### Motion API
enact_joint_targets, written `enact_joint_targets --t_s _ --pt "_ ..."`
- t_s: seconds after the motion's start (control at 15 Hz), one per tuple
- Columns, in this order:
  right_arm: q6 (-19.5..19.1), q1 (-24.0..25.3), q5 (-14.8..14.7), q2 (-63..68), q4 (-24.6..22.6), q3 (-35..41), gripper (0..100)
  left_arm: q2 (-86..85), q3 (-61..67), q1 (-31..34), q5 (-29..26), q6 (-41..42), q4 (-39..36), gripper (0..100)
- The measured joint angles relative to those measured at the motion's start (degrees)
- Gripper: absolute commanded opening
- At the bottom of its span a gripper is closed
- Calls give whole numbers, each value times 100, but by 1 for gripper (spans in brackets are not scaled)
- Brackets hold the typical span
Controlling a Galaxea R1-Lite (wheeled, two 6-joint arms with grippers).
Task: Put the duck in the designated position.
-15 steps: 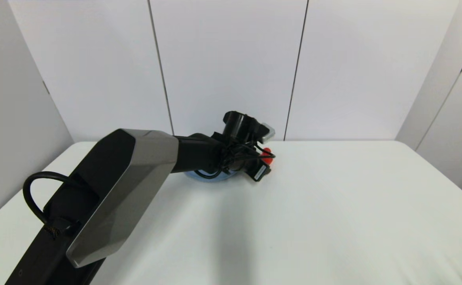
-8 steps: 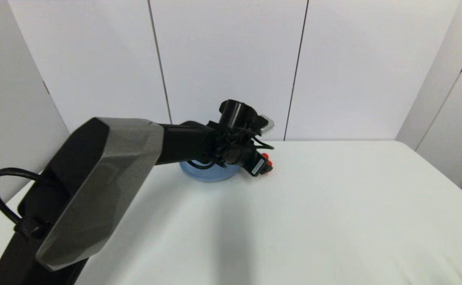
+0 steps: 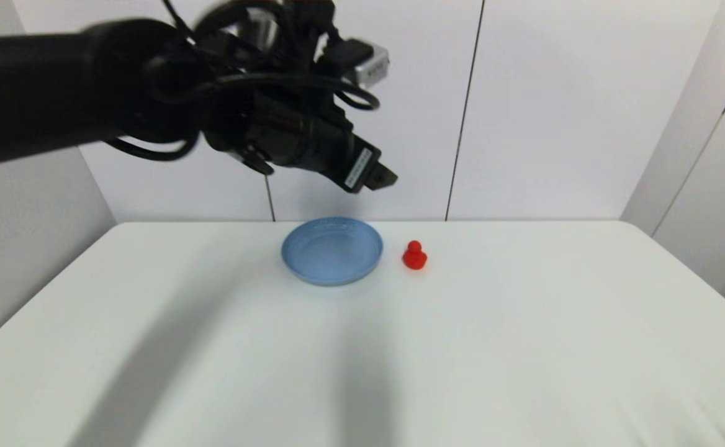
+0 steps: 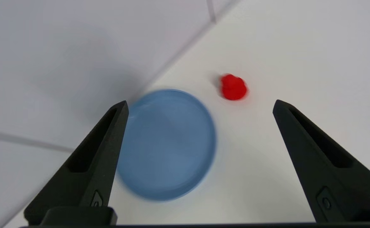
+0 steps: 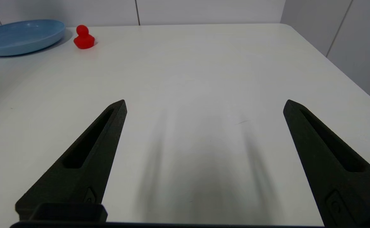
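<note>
The small red duck (image 3: 414,256) stands upright on the white table just to the right of the blue plate (image 3: 331,250), not touching it. My left gripper (image 3: 382,179) hangs high above the plate's right side, well clear of both. In the left wrist view it (image 4: 200,102) is open and empty, with the duck (image 4: 233,87) and the plate (image 4: 167,144) far below between its fingers. My right gripper (image 5: 205,101) is open and empty, low over the table's near part, with the duck (image 5: 84,38) and the plate (image 5: 20,36) far off.
The white table (image 3: 524,323) ends at a white panelled wall just behind the plate. Its right edge runs along grey panels (image 3: 710,205). Nothing else stands on the table.
My left arm has risen from table height at the duck to high above the plate. The duck, half hidden by the gripper before, now stands free beside the plate.
</note>
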Motion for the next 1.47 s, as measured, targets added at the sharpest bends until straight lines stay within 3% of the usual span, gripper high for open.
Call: enact_joint_targets --t_s 0.27,0.53,0.67,0.93,1.2,1.47 --pt "0 0 -2 0 0 0 100 -1295 93 385 616 24 601 100" --pt "0 0 0 0 0 0 100 -2693 989 1648 605 188 767 100" --pt "-2 0 -2 0 0 0 100 -3417 1723 2502 371 207 773 100" --pt "0 0 0 0 0 0 100 -4885 3544 4152 -753 143 649 100" --pt "0 0 -2 0 0 0 100 -6175 5805 4593 -1151 -179 -250 100" --pt "-2 0 -5 0 0 0 100 -7473 7679 4307 -742 -491 -1331 100"
